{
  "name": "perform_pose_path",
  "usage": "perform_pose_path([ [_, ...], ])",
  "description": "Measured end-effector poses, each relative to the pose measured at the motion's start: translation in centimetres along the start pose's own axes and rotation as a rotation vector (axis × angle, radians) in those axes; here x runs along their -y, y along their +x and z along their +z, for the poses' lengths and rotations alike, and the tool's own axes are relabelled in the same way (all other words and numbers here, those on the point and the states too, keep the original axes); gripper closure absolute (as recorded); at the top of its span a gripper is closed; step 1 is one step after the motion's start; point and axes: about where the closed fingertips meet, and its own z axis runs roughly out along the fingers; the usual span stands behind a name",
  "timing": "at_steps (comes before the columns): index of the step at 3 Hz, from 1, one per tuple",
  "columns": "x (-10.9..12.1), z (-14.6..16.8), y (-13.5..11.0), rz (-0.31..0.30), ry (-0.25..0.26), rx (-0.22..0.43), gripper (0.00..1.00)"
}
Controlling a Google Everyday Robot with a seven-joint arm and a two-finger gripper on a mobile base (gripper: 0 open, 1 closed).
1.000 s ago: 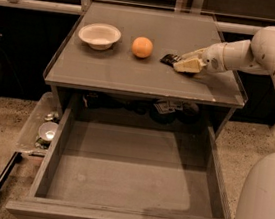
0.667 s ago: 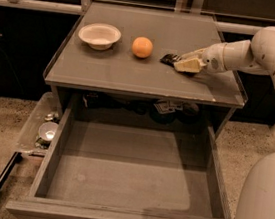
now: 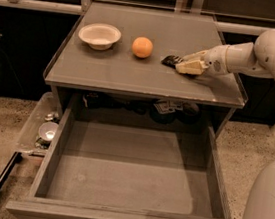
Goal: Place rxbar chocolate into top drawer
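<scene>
One small, flat, black-wrapped rxbar chocolate [image 3: 168,60] lies on the grey bench [image 3: 131,78] near its right edge. The single cream pincer [image 3: 182,66] touches the bar's right end; it is clenched. To the left sit one smooth round orange [image 3: 142,47] and one white bowl [image 3: 99,35]. Below, one wide grey wooden top drawer [image 3: 129,173] stands open, with one clear plastic bin [image 3: 38,127] at its left.

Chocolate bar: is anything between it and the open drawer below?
Nothing visible. The gripper is at the chocolate bar on the tabletop's right side; the drawer stands open below.
</scene>
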Motion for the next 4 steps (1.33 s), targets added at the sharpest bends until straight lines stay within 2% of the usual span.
perform_pose_path([
  [1,-1.1,-1.8,-0.9,-0.015,-0.012,0.030,1.00],
  [3,-5.0,-6.3,-3.9,-0.128,-0.042,0.085,1.00],
  [4,-7.8,-8.1,-2.7,-0.196,-0.052,0.037,1.00],
])
